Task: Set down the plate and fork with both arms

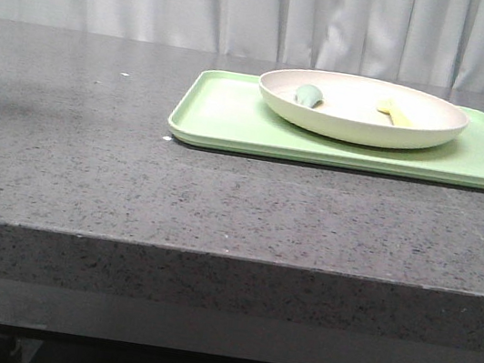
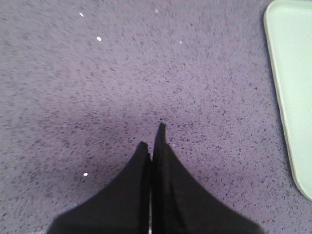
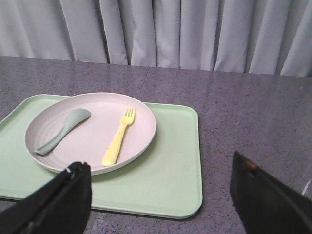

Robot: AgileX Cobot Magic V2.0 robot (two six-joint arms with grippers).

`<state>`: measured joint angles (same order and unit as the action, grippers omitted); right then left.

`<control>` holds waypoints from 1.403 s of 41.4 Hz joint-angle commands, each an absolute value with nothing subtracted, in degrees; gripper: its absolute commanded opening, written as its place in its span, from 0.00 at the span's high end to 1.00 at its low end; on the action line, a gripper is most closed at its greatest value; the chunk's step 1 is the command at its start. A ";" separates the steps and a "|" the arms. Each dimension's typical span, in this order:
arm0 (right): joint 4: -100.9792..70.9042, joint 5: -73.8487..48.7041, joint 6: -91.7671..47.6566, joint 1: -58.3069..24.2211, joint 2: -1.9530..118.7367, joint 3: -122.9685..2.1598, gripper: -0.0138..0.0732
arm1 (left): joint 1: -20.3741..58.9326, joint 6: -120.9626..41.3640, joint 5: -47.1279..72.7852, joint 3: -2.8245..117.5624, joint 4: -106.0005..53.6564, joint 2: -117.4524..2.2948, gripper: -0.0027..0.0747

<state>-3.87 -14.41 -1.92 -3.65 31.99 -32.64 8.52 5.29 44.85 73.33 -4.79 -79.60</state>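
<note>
pale-yellow fork lies dead ahead of the wide-open right pincer

cream plate (image 3: 90, 131) is the landmark here: it sits on the light-green tray (image 3: 165, 185), about the middle of it. the fork (image 3: 119, 136) rests inside the plate, on the half toward the tray's right end, with a grey-green spoon (image 3: 63, 130) beside it on the plate's other half, the two apart and not touching.

the fork's long axis runs roughly away from the right gripper (image 3: 161, 195), handle end nearer that gripper and tines pointing on toward the curtain. the plate lies just beyond the right gripper's fingers, which are spread wide with nothing between them, so this arm looks the better placed for the fork; its fingers would span the handle across its width.

the left gripper (image 2: 155, 141) hangs over bare grey stone table (image 2: 97, 87), jaws pressed together and holding nothing. from the plate, it is off past the tray's near edge (image 2: 282, 97); how far it stands from the plate itself i cannot tell, since the plate is outside that view.
</note>
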 commanded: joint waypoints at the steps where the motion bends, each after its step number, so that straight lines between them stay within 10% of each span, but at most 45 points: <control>1: -3.95 -9.78 -2.18 -3.58 32.42 -34.82 0.15 | 8.38 5.13 32.00 65.96 -4.39 -69.16 0.99; 29: -3.95 -9.91 -2.18 -3.77 41.10 -36.07 0.15 | 8.38 3.81 11.79 26.94 -4.15 -15.31 0.99; 58: -8.60 -34.48 2.52 -13.06 86.60 -80.55 0.15 | 8.38 3.81 12.21 23.37 -4.15 -11.96 0.99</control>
<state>-8.33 -35.50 1.89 -13.41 83.53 -73.44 8.43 3.88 16.69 22.19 -4.00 -11.44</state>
